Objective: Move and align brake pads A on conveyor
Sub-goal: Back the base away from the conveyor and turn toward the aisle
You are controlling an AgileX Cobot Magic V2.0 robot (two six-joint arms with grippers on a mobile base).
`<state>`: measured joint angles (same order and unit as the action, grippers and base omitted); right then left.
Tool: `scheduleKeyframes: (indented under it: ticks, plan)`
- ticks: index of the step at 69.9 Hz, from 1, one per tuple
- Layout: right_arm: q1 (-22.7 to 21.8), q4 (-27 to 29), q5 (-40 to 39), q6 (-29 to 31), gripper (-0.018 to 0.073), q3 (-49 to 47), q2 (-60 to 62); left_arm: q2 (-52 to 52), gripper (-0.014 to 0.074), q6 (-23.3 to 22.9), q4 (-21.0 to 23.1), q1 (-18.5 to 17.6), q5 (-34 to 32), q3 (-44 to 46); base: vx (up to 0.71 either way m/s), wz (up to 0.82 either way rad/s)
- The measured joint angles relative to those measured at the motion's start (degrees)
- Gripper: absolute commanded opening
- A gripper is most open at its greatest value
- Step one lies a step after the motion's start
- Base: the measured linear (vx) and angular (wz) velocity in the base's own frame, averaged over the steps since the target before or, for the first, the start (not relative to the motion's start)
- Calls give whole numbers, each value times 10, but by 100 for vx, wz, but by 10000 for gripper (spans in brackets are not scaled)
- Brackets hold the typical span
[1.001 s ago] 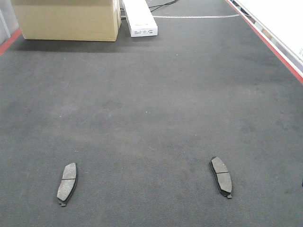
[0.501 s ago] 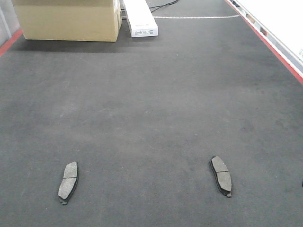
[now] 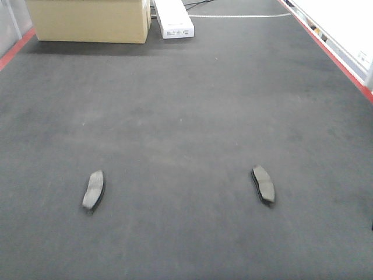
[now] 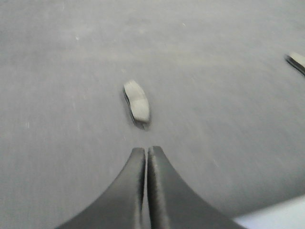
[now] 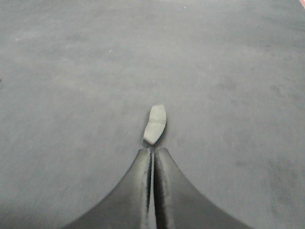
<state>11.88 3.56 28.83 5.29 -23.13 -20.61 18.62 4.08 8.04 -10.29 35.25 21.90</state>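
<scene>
The conveyor is a flat, fuzzy dark grey belt w/ red edge strips at 3 and 9 o'clock. Two brake pads A lie flat on it, well apart: the left pad at 7 o'clock and the right pad at 5, both small, curved, grey-brown w/ dark backs. The left claw and right claw are smooth, black and pinched closed on nothing, each w/ a pad near its 12 o'clock; lots of bare belt lies btw. the pads, and a tan cardboard box and a white box sit far off at 11-12.
</scene>
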Motion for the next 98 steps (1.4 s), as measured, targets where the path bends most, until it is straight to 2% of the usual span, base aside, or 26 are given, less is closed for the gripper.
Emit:
scheduleKeyframes:
  ticks: [98]
  plan:
    - [0,0,1,0,-3,0,0,0,-6,0,0,0,0,0,-21,0]
